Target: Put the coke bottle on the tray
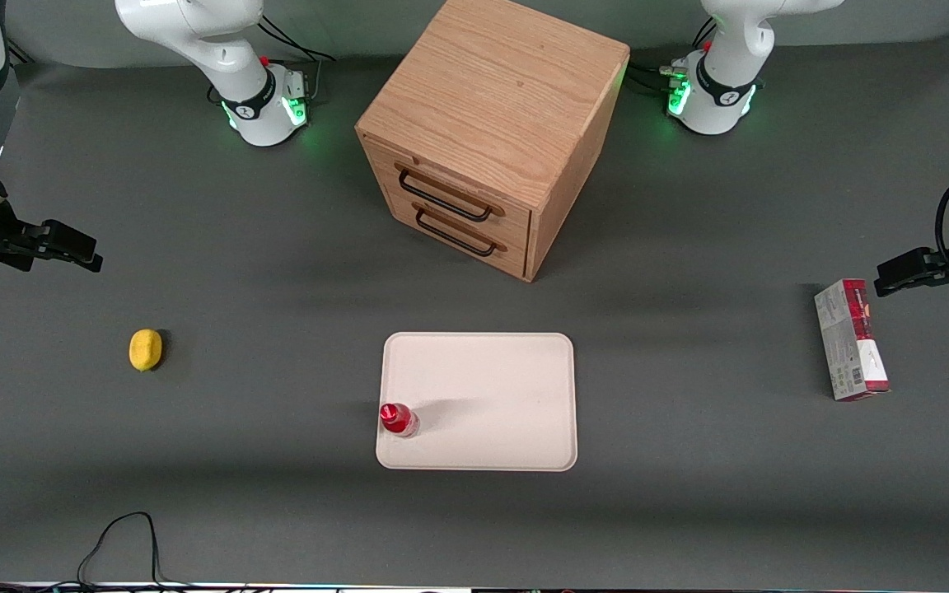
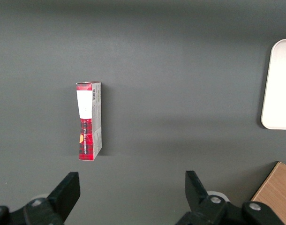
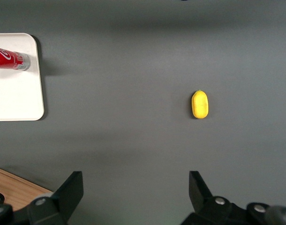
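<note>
Pincer (image 1: 91, 257) of the working arm hangs at the left edge of the front frame with fingers (image 3: 68, 190) spread wide and nothing between them, well apart from the coke bottle (image 1: 398, 418). That bottle stands upright on the tray (image 1: 491, 395), just inside its lower-left corner near the rim, so the placement reads as complete and the arm as clear of the load. Outward lie a yellow lemon-like object (image 1: 145, 349) at left centre, the wooden drawer box (image 1: 495, 123) at upper centre, and a red-and-grey carton (image 1: 851, 339) at right on the table (image 1: 277, 511).

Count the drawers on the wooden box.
2. Both are on the front of the wooden drawer box: the upper drawer directly above the lower drawer. The gripper hangs open near the working arm's end.
</note>
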You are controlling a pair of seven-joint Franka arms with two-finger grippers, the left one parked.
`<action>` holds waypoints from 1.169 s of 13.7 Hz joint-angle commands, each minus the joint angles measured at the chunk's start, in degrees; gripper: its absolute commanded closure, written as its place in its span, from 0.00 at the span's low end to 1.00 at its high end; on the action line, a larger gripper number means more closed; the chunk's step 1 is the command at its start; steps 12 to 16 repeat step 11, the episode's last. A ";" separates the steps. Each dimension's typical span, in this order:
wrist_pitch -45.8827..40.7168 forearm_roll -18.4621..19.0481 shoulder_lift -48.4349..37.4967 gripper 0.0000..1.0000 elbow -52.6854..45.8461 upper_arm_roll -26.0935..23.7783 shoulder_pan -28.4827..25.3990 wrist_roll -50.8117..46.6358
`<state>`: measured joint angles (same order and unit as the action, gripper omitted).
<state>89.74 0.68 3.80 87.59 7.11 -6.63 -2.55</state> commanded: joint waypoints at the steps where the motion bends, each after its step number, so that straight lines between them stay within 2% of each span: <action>1: 0.52 -0.59 -0.90 0.00 0.83 0.80 -0.66 0.97; 16: 2.28 -1.12 -0.02 0.00 0.92 0.97 -0.22 2.82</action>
